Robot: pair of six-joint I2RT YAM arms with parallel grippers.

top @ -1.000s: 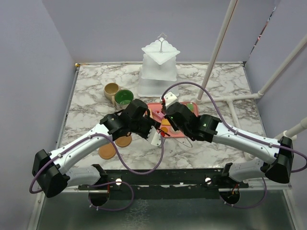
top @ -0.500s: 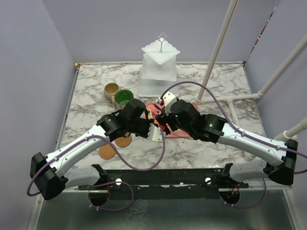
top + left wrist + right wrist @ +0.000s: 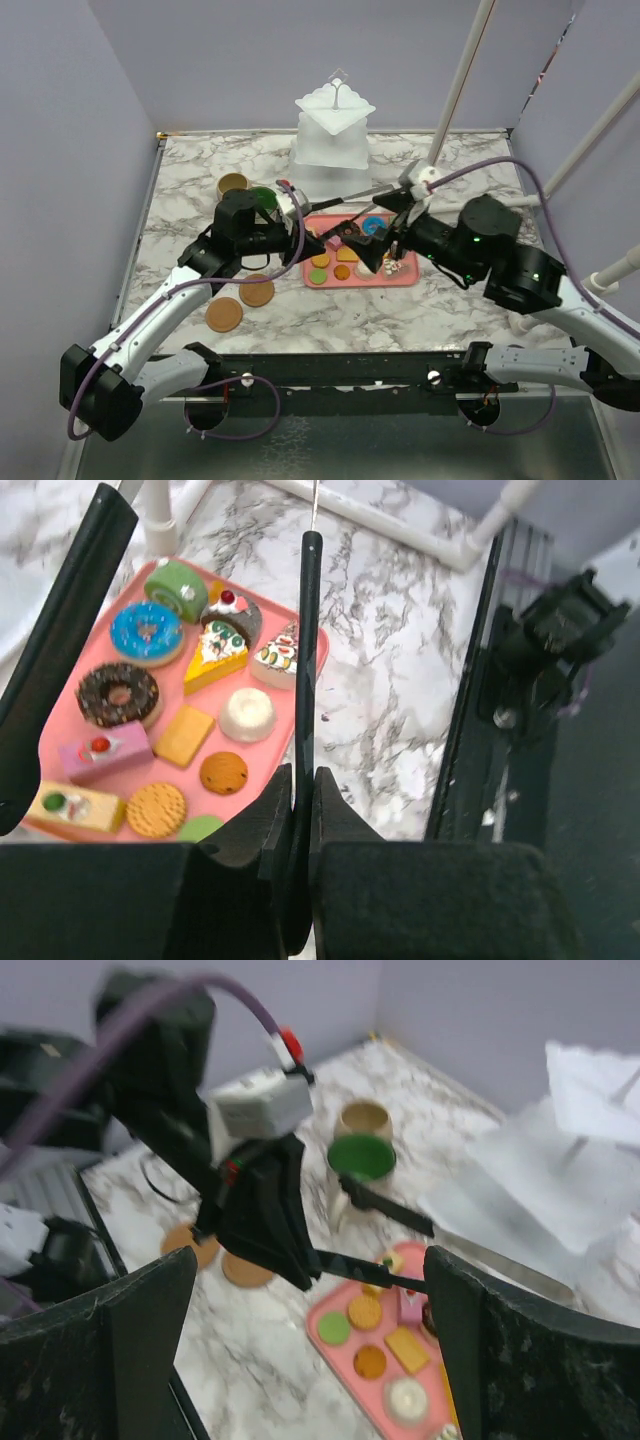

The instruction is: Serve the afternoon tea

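1. The left gripper has its fingers pinched tight on one leg of the black tongs, with the other leg splayed free; the right gripper stands wide and holds nothing.
2. The toy pastries lie on the pink tray, beneath the tongs; none shows on the white tiered stand just behind it, so I'd judge the serving barely begun.
3. Risk: gripped by one thin leg, the tongs could twist or slip between the pads; held that way they cannot squeeze a pastry either.
4. Risk: the long tongs reach toward the stand and the right gripper; a careless swing might knock either one, or the green-inside mug beside the left gripper.
5. The beige mug and two wooden coasters sit apart on the left; all this rests on a veined marble table, with lilac walls around and a white pipe frame on the right.
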